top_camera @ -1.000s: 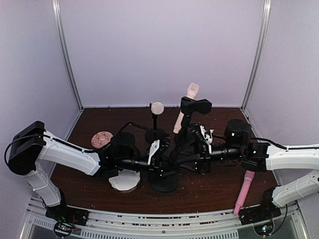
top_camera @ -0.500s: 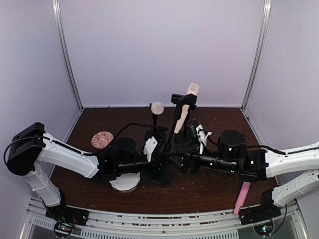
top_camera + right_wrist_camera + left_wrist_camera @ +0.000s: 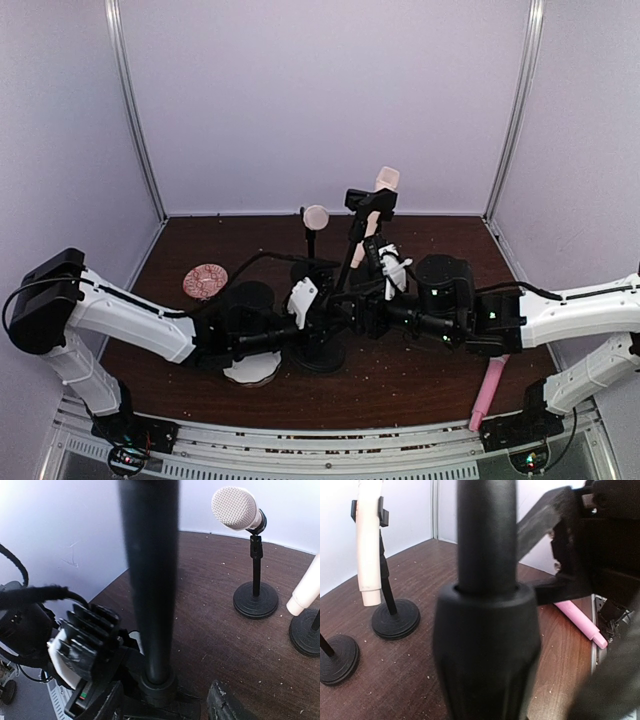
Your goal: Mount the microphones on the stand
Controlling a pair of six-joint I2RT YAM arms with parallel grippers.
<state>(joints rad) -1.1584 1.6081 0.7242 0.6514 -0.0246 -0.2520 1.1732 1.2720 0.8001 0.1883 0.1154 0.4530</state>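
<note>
The left gripper [image 3: 315, 305], clamped on its pole, steadies the empty black round-based stand [image 3: 322, 357], the right gripper [image 3: 165, 702] stands parted astride it holding nothing, and the slim pink plastic microphone [image 3: 489, 385] lies at three o'clock, though closing the right gripper on the stand appears next.

Pink microphone [image 3: 488, 392], black stand [image 3: 322, 356], brown table [image 3: 420, 386].
</note>
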